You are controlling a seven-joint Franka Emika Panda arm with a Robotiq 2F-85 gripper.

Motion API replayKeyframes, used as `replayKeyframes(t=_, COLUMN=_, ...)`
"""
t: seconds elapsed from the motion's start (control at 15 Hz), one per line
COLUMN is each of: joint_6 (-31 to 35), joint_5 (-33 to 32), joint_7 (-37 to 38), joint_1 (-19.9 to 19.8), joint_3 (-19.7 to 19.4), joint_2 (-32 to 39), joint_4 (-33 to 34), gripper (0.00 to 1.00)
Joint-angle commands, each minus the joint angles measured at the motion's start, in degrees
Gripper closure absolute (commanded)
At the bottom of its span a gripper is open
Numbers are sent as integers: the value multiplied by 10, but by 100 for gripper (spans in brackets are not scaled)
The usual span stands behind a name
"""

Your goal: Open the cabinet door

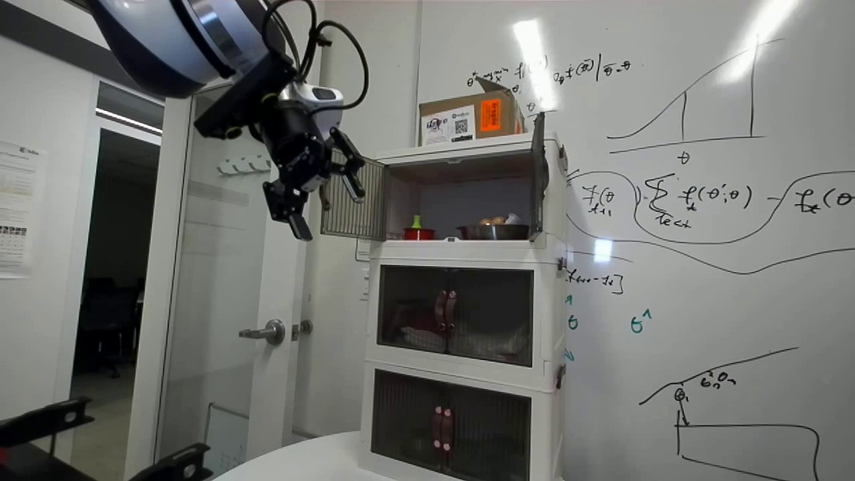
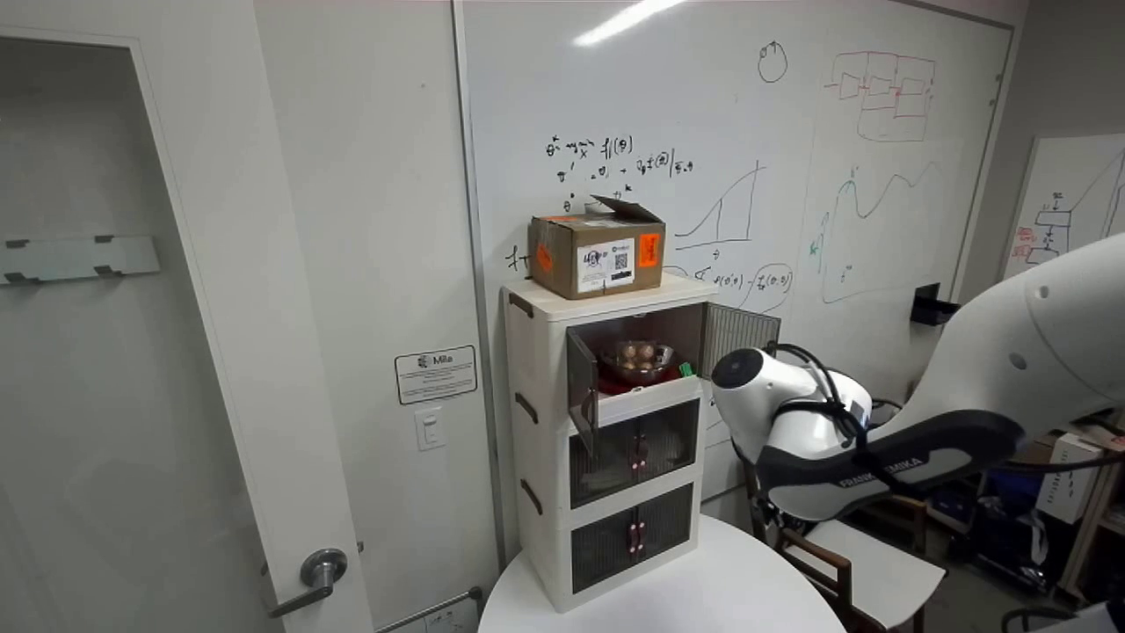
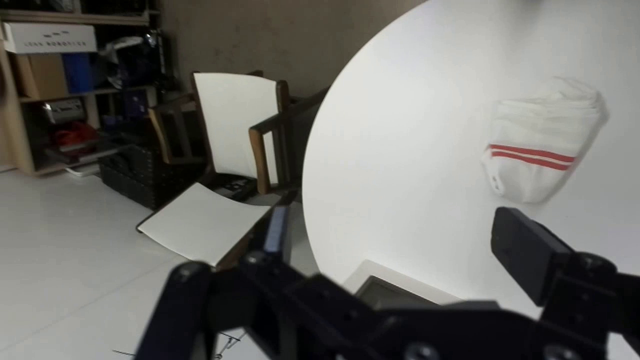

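Observation:
The white three-tier cabinet (image 1: pixel 461 252) stands on a round table and shows in both exterior views (image 2: pixel 538 457). Its middle tier has two shut tinted door panels, a left cabinet door (image 1: pixel 409 300) and a right one (image 1: pixel 497 314), with dark red handles (image 1: pixel 445 310) meeting at the middle. They also show shut in an exterior view (image 2: pixel 606 466). My gripper (image 1: pixel 330 212) is open and empty, up beside the open top-tier panel; contact cannot be told. The wrist view shows the open fingers (image 3: pixel 395 230) and a cabinet corner (image 3: pixel 415 284) below.
Both top-tier panels stand open, one (image 1: pixel 354 204) near my gripper, the other (image 1: pixel 538 180) opposite. Bowls (image 1: pixel 494 232) stand inside. A cardboard box (image 2: pixel 598 251) sits on top. A striped cloth (image 3: pixel 540 135) lies on the white table (image 3: pixel 380 150). Chairs (image 3: pixel 240 130) stand beyond the table edge.

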Motion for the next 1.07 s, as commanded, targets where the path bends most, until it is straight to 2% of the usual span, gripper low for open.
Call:
replayKeyframes(t=0.0, joint_6=-7, joint_5=-120, joint_7=154, joint_1=-68, joint_3=81, joint_2=89, joint_4=29, gripper=0)
replayKeyframes(t=0.13, joint_6=-40, joint_5=-208, joint_7=239, joint_1=-84, joint_3=121, joint_2=134, joint_4=37, gripper=0)
replayKeyframes(t=0.2, joint_6=-80, joint_5=-262, joint_7=285, joint_1=-28, joint_3=77, joint_2=162, joint_4=43, gripper=0)
replayKeyframes(t=0.33, joint_6=-151, joint_5=-333, joint_7=347, joint_1=10, joint_3=64, joint_2=213, joint_4=51, gripper=0)
replayKeyframes(t=0.47, joint_6=-224, joint_5=-377, joint_7=397, joint_1=53, joint_3=43, joint_2=264, joint_4=60, gripper=0)
replayKeyframes(t=0.67, joint_6=-295, joint_5=-385, joint_7=450, joint_1=103, joint_3=8, joint_2=334, joint_4=86, gripper=0)
replayKeyframes(t=0.73, joint_6=-295, joint_5=-367, joint_7=439, joint_1=114, joint_3=-3, joint_2=345, joint_4=95, gripper=0)
replayKeyframes(t=0.8, joint_6=-267, joint_5=-371, joint_7=427, joint_1=121, joint_3=-11, joint_2=300, joint_4=61, gripper=0)
replayKeyframes(t=1.0, joint_6=-277, joint_5=-371, joint_7=432, joint_1=130, joint_3=-21, joint_2=337, joint_4=84, gripper=0)
